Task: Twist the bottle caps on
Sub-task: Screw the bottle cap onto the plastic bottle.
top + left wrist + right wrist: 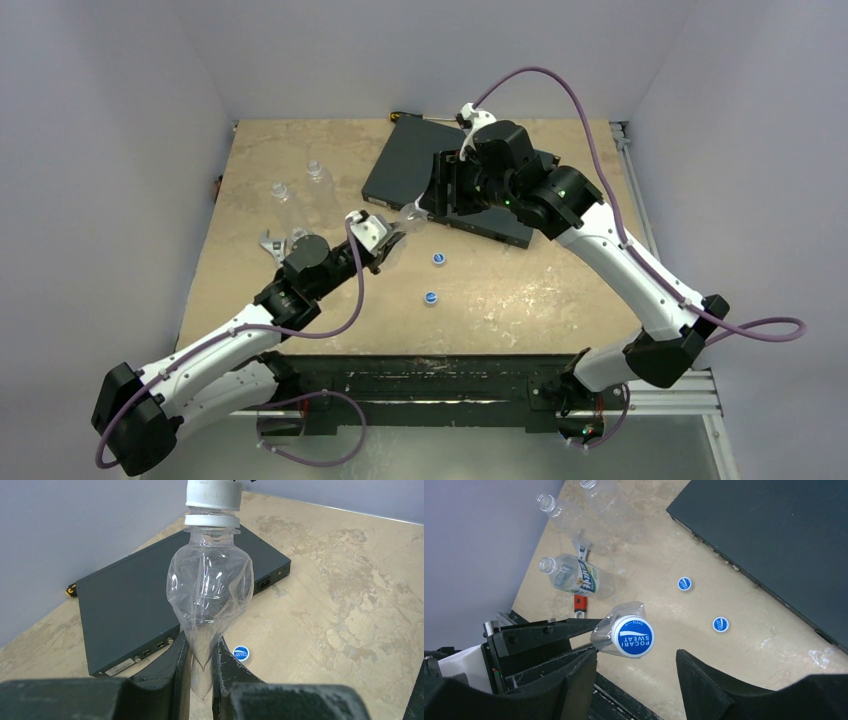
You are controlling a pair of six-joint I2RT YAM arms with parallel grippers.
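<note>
Left gripper [201, 650] is clamped tight on the base end of a clear bottle [210, 585], and the plastic is squashed flat between the pads. The bottle is held off the table at the black box's [400, 170] near-left edge, with its neck aimed at the right arm. A blue-white cap [633, 637] sits on the neck; I can't tell how far it's threaded. Right gripper [636, 662] is open and gripping nothing. Its jaws stand just short of that cap with a visible gap on both sides.

A loose cap [684, 583] and a second loose cap [720, 624] lie on the table just off the box's near edge. Left of the box are a labelled bottle [571, 576] and two uncapped clear bottles [559, 512]. A red-handled wrench [580, 605] is just beside the labelled one.
</note>
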